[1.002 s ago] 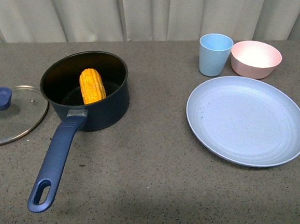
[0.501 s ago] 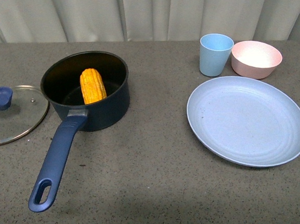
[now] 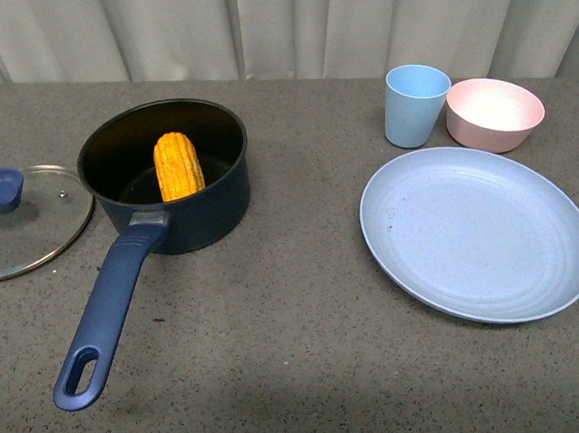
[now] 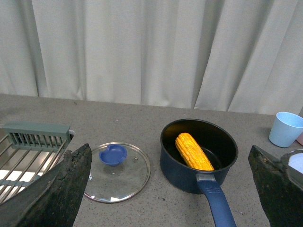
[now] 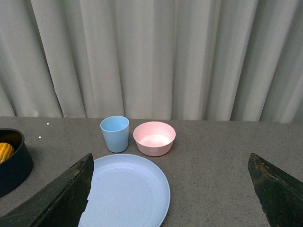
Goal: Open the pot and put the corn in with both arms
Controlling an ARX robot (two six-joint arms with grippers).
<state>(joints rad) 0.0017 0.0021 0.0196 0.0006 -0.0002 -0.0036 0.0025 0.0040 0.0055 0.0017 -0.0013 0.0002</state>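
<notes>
The navy pot (image 3: pixel 204 208) stands open at the left of the table, its long handle (image 3: pixel 106 311) pointing toward me. The corn (image 3: pixel 177 165) lies inside it, leaning on the wall. The glass lid (image 3: pixel 24 217) with a blue knob lies flat on the table left of the pot. In the left wrist view the pot (image 4: pixel 180 165), corn (image 4: pixel 193 151) and lid (image 4: pixel 118 165) show ahead of my open left gripper (image 4: pixel 168 203). My open right gripper (image 5: pixel 170 198) is over the table near the plate. Neither arm shows in the front view.
A light blue plate (image 3: pixel 476 232) lies at the right, with a light blue cup (image 3: pixel 415 104) and a pink bowl (image 3: pixel 494 113) behind it. A grey-green dish rack (image 4: pixel 28 151) stands at the far left. A curtain hangs behind the table.
</notes>
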